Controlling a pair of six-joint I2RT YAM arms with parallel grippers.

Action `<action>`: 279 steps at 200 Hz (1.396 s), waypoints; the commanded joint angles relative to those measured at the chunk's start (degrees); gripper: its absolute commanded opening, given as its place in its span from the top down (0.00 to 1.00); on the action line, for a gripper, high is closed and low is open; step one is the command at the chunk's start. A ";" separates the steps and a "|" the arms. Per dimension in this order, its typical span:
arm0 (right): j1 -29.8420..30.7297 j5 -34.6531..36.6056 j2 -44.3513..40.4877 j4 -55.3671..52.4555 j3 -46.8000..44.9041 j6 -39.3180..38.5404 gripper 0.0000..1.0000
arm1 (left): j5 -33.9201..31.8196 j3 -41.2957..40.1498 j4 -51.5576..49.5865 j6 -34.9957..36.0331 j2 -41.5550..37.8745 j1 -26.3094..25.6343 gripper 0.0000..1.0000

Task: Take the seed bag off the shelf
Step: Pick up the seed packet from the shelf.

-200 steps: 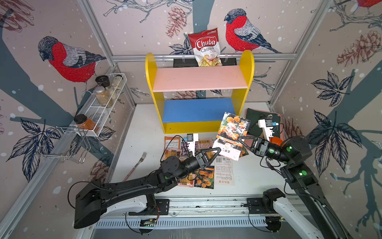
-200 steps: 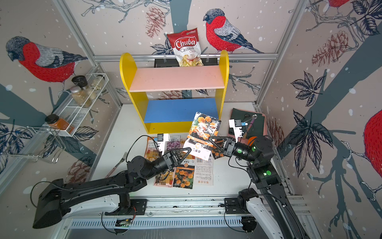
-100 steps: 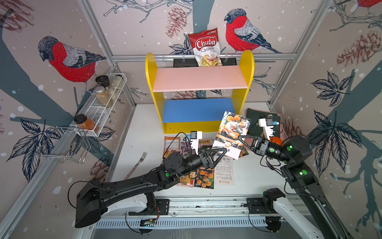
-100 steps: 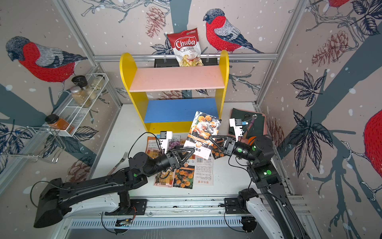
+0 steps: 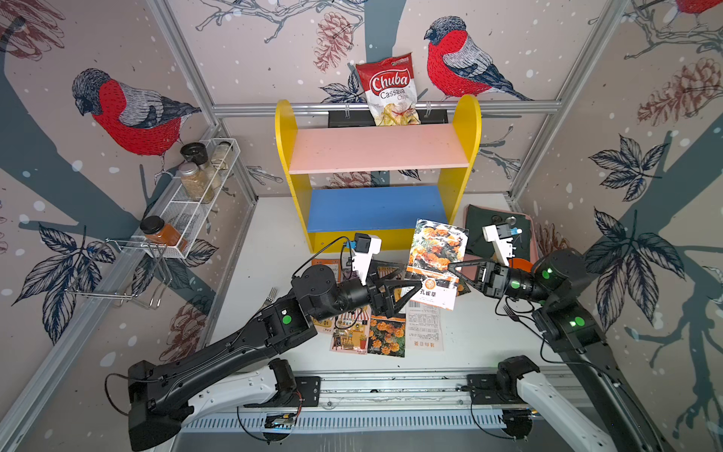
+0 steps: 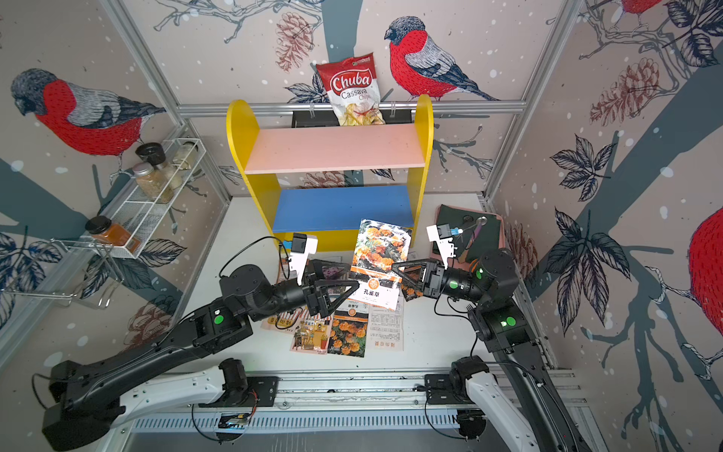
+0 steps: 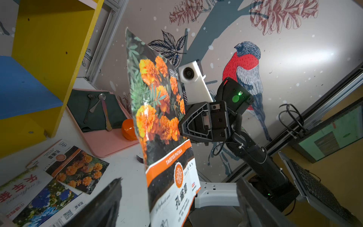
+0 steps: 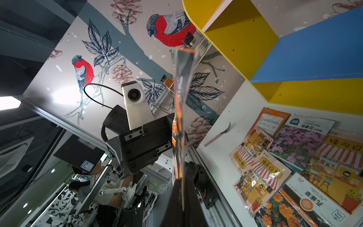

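Pinching seed bag (image 5: 436, 250) by its side edge with right gripper (image 5: 455, 269), clamped tight on it. Hanging upright just in front of shelf (image 5: 283, 137), clear of both boards, above packets (image 5: 387, 336) lying flat before shelf. Showing glossy face: orange marigolds on green foliage, orange band, white lower panel with black characters. Standing spread wide with left gripper (image 5: 411, 274), flanking bag's lower corner in front of shelf.

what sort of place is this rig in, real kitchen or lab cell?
Likely a staged lab test cell, not a home: aluminium frame holding bird-print wall panels, left arm and right arm mounted on a rail, toy-like shelf as prop.
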 commanded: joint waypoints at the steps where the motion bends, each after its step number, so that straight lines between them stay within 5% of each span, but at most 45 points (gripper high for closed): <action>1: 0.39 -4.67 0.20 -4.76 1.47 -5.05 1.00 | 2.39 1.59 -5.61 5.07 0.91 1.21 0.12; 67: 2.61 -5.67 0.32 -5.31 1.87 -6.43 1.00 | 5.28 2.70 -2.32 4.35 3.23 2.80 0.23; 123: 3.41 -2.93 0.71 -7.88 2.64 -8.96 1.00 | 6.76 3.46 -0.99 2.72 3.35 3.17 0.70; 195: 3.44 -1.97 0.81 -7.69 3.06 -9.23 1.00 | 9.03 2.63 1.24 0.90 4.42 3.26 1.00; 232: 3.43 -1.26 0.59 -7.79 3.19 -9.73 1.00 | 11.45 1.89 3.63 -0.95 5.52 3.47 1.00; 236: 3.47 -1.17 0.51 -7.88 3.19 -9.84 0.95 | 11.71 1.79 3.82 -1.17 5.54 3.44 1.00; 255: 3.40 0.08 0.02 -8.61 3.32 -10.64 0.40 | 12.11 1.69 4.41 -1.85 5.29 3.69 1.00; 279: 3.37 3.23 -0.29 -12.38 4.63 -13.30 0.11 | 12.47 1.36 5.33 -3.24 4.29 4.22 1.00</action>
